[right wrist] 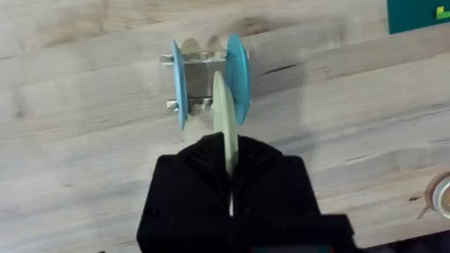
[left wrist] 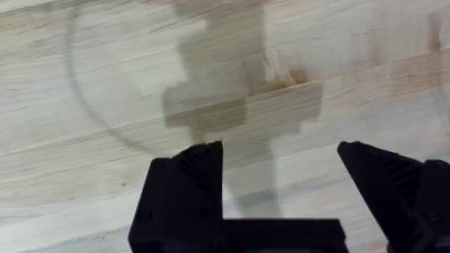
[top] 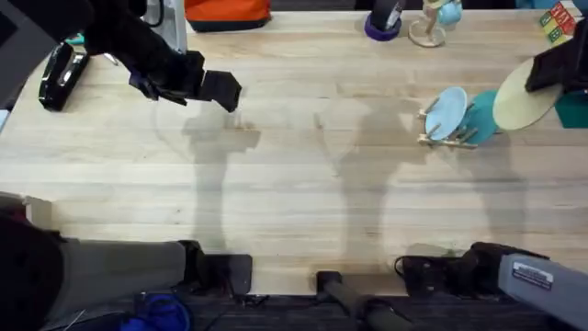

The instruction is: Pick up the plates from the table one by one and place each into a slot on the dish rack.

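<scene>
A small wooden dish rack (top: 447,134) stands on the table (top: 303,193) at the right, with a light blue plate (top: 447,112) and a teal plate (top: 480,119) on edge in its slots. My right gripper (top: 551,75) is shut on a pale cream-yellow plate (top: 524,95), held in the air just right of the rack. In the right wrist view this cream plate (right wrist: 225,126) hangs edge-on above the rack (right wrist: 200,83), between the blue plate (right wrist: 179,81) and the teal plate (right wrist: 239,74). My left gripper (top: 230,94) hovers open over bare wood at the far left, its fingers (left wrist: 197,169) holding nothing.
A black device (top: 62,75) lies at the far left edge. A purple holder (top: 383,26) and a round stand with a light blue cup sit at the back. Coloured blocks (top: 560,20) are at the back right corner.
</scene>
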